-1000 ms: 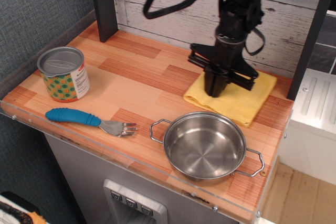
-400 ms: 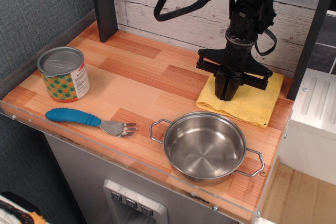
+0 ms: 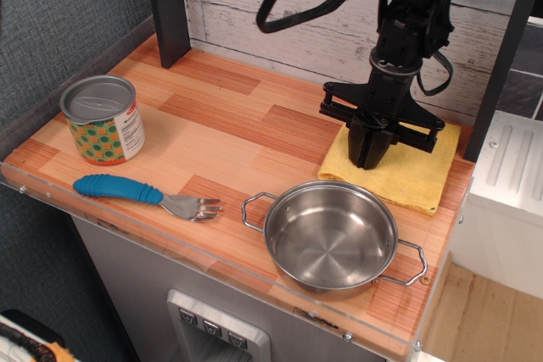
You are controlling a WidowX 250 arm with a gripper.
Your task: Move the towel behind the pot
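The yellow towel [image 3: 417, 174] lies flat at the back right of the wooden counter, directly behind the shiny steel pot [image 3: 330, 236], which stands empty near the front edge with its two wire handles out to the sides. My gripper [image 3: 371, 158] points straight down onto the towel's left part. Its black fingers are drawn together with their tips pressed into the cloth, so it looks shut on the towel. The cloth under the tips is hidden.
A printed tin can [image 3: 103, 120] stands at the left. A fork with a blue handle [image 3: 119, 188] lies along the front edge. A dark post [image 3: 166, 6] stands at the back left, a plank wall behind, and a white appliance [image 3: 509, 201] is on the right.
The gripper has moved right, dragging the towel with it toward the counter's right edge. In the last half second both shifted only slightly.
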